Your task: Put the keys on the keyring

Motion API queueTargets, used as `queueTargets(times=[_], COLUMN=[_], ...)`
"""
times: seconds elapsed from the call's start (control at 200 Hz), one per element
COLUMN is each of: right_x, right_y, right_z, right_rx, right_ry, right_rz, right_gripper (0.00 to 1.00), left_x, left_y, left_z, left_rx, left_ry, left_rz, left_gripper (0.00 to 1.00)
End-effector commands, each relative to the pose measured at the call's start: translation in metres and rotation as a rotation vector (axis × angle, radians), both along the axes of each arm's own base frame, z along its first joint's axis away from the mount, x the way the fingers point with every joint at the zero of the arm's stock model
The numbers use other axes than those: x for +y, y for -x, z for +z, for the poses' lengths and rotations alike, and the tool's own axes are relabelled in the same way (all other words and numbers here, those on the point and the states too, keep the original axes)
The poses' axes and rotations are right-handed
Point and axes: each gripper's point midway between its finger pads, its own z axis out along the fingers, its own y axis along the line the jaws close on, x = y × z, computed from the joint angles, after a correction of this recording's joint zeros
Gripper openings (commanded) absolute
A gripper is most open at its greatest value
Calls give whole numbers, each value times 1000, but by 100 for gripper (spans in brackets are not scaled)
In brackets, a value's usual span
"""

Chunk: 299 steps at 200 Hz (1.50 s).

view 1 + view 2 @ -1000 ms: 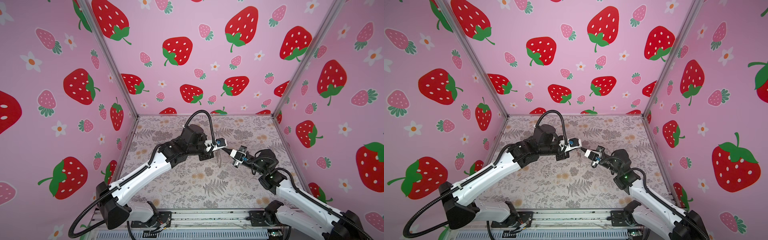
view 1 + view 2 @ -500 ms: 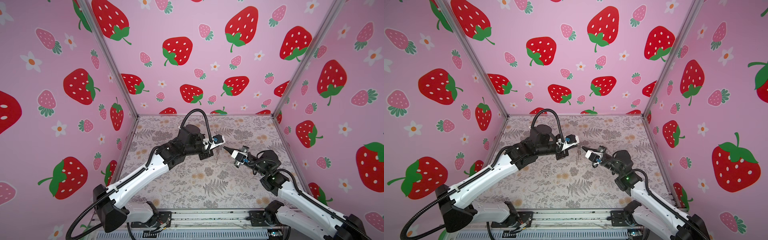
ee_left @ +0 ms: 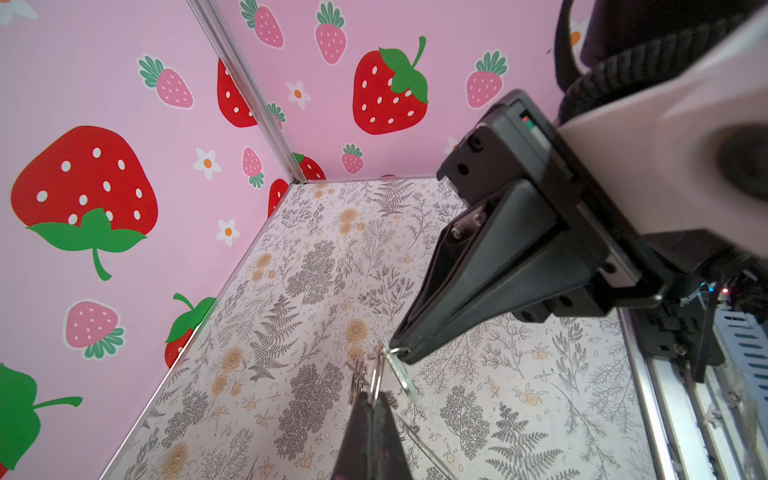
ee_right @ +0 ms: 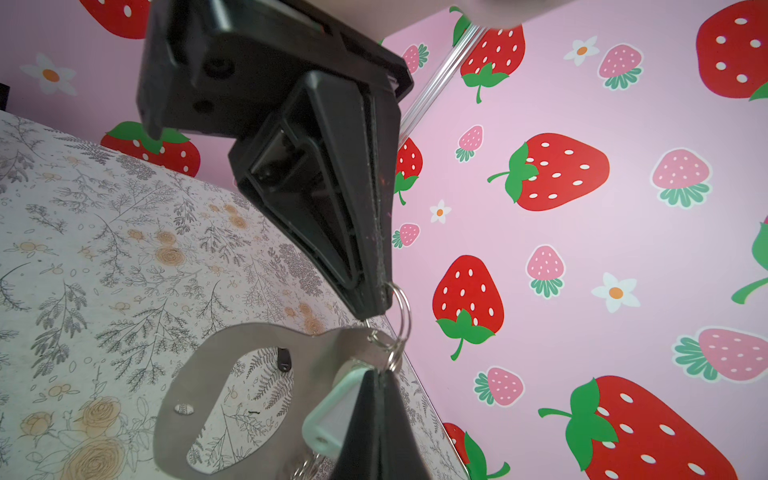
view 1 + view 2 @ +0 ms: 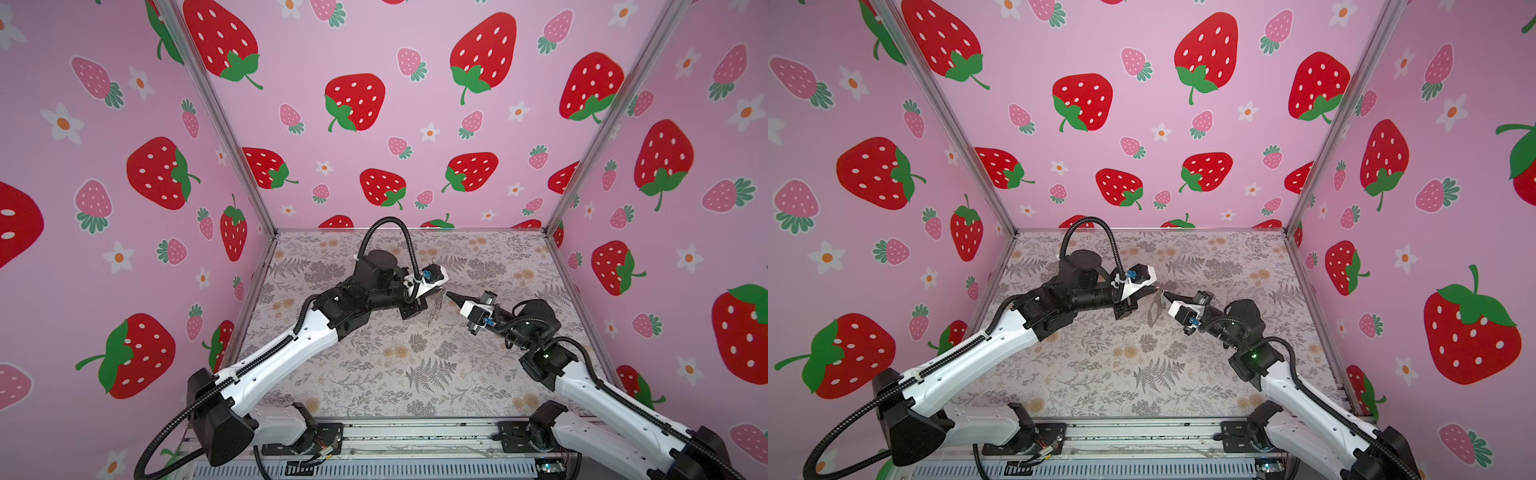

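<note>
Arms meet tip to tip above the floral desk (image 5: 415, 374).
Left fingers (image 5: 436, 289) and right fingers (image 5: 455, 297), both closed, share the dangling keyring (image 5: 435, 308).

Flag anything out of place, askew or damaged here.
Nothing spilled or damaged. The keyring hangs tilted in mid-air from small rings pinched by the shut left gripper and right gripper. A small black piece seems to lie on the table, seen through its opening.

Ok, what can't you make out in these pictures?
Keys: too small in both top views; none clearly identifiable in either wrist view.
Keyring: lower part cut off by the right wrist view's edge.
Mint piece: partly hidden behind the right gripper.
Dark speck: too small to identify.
</note>
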Motion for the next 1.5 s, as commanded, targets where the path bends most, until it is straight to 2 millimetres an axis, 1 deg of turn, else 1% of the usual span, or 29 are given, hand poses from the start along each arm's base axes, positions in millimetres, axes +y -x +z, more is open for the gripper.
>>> queueTargets(times=[0.0, 0.1, 0.235, 0.425, 0.49, 0.575, 0.67, 0.875, 0.985, 1.14, 1.266, 1.491], right_x=[6, 5, 2, -3, -4, -4, -5, -7, -8, -9, -7, 1], right_y=[7, 5, -1, -6, -7, -6, -4, -5, -6, -3, 6, 12], right_z=[4, 8, 9, 17, 18, 20, 23, 28, 30, 32, 35, 24], right_rx=[-15, -18, -10, -13, -9, -6, -10, -3, -2, 2, 17, 65], right_ry=[8, -3, -7, -29, -36, -49, -62, -79, -87, -98, -108, -81], right_rz=[39, 25, -14, -56, -61, -60, -54, -64, -70, -60, -4, 59], right_gripper=[0, 0, 0, 0, 6, 7, 15, 20, 24, 24, 22, 19], left_x=[-10, -11, -10, -7, -8, -8, -8, -9, -8, -7, -6, -7], left_y=[1, 1, 2, 3, 4, 4, 5, 7, 9, 11, 11, 12], left_z=[32, 33, 31, 28, 28, 25, 25, 23, 22, 21, 22, 26], left_rx=[-47, -46, -44, -49, -48, -42, -42, -44, -50, -59, -70, -86], left_ry=[129, 139, 137, 116, 109, 102, 98, 80, 65, 36, 23, 21], left_rz=[-32, -32, -29, -33, -37, -41, -45, -54, -67, -76, -79, -93], left_gripper=[0, 0, 0, 0, 0, 0, 0, 0, 0, 0, 0, 0])
